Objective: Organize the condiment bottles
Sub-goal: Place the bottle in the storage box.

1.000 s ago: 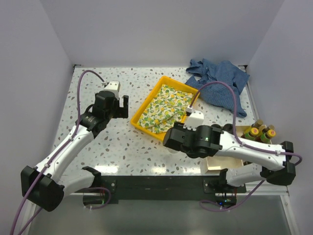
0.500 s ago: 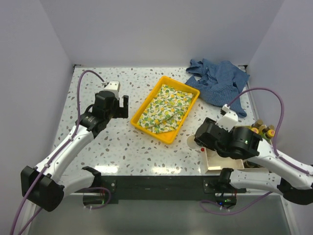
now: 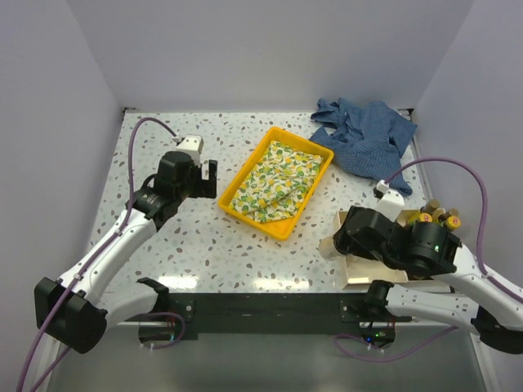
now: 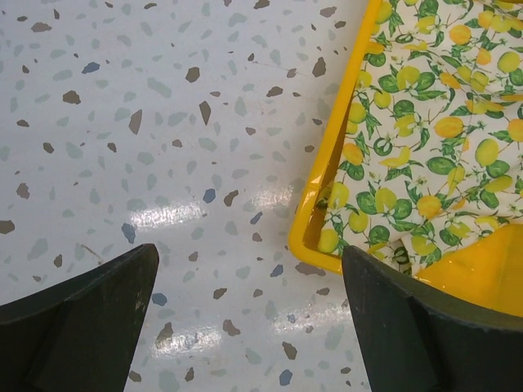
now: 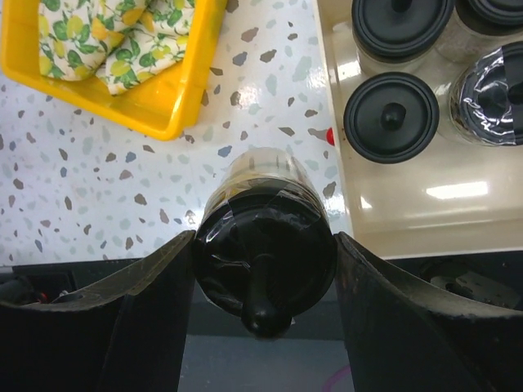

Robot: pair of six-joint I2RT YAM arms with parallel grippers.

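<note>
While the right end effector [image 5: 264, 273] pinches a black-lidded jar [image 5: 265, 175] just beside the cream box [image 5: 392, 216], more jars [image 5: 391, 118] sit inside. The left end effector [image 4: 249, 261] hangs spread over the counter [image 4: 163, 122].

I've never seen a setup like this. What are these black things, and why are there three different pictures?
The black things are two robot arms bolted to a speckled table. One picture looks down from above. The other two come from a small camera on each wrist.

On the table are a yellow tray holding a lemon-print cloth, a blue cloth, and a beige tray with black-lidded jars. Yellow-capped bottles stand at the right.

The left gripper is open and empty. The right gripper is shut on a clear jar beside the beige tray.
</note>
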